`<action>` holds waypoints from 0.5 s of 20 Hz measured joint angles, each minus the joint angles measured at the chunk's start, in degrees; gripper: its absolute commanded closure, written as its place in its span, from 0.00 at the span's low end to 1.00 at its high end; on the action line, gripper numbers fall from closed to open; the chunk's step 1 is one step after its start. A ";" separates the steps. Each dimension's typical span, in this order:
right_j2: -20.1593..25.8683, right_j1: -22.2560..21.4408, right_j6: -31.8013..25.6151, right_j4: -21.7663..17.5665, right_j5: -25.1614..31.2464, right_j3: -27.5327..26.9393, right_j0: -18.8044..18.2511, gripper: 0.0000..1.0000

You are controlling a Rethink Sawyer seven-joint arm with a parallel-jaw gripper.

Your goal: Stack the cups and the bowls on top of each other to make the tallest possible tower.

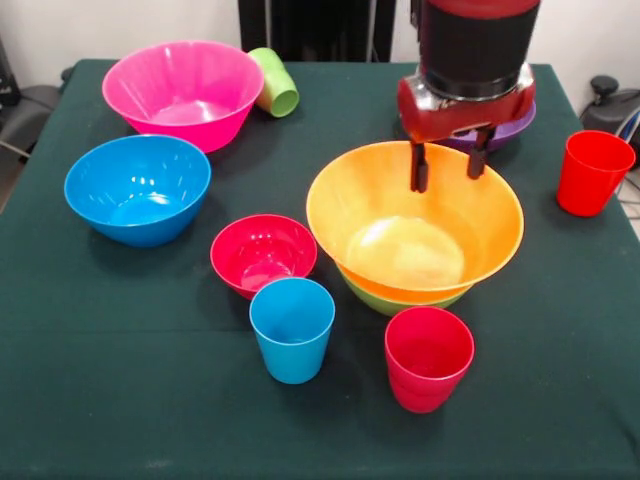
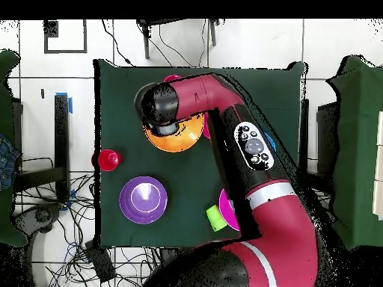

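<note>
The orange bowl sits nested in the lime green bowl, a two-bowl tower at the table's middle. My gripper hangs open over the orange bowl's far rim, its fingers reaching just inside and holding nothing. Standing apart are the pink bowl, blue bowl, small red bowl and, behind the gripper, the purple bowl. A sky blue cup and a red cup stand upright in front. Another red cup is at the right. The lime green cup lies on its side against the pink bowl.
From overhead the arm crosses the table and covers most of the cups and bowls. The orange bowl, purple bowl, a red cup and the green cup show around it. Chairs and cables surround the green table.
</note>
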 measured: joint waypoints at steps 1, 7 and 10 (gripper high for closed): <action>0.64 -0.46 -0.11 -0.02 -0.28 0.02 -0.49 0.00; 3.63 -2.54 -0.53 -0.45 -5.04 1.76 -4.42 0.00; 5.13 -3.13 -1.17 -1.80 -9.47 3.99 -7.96 0.00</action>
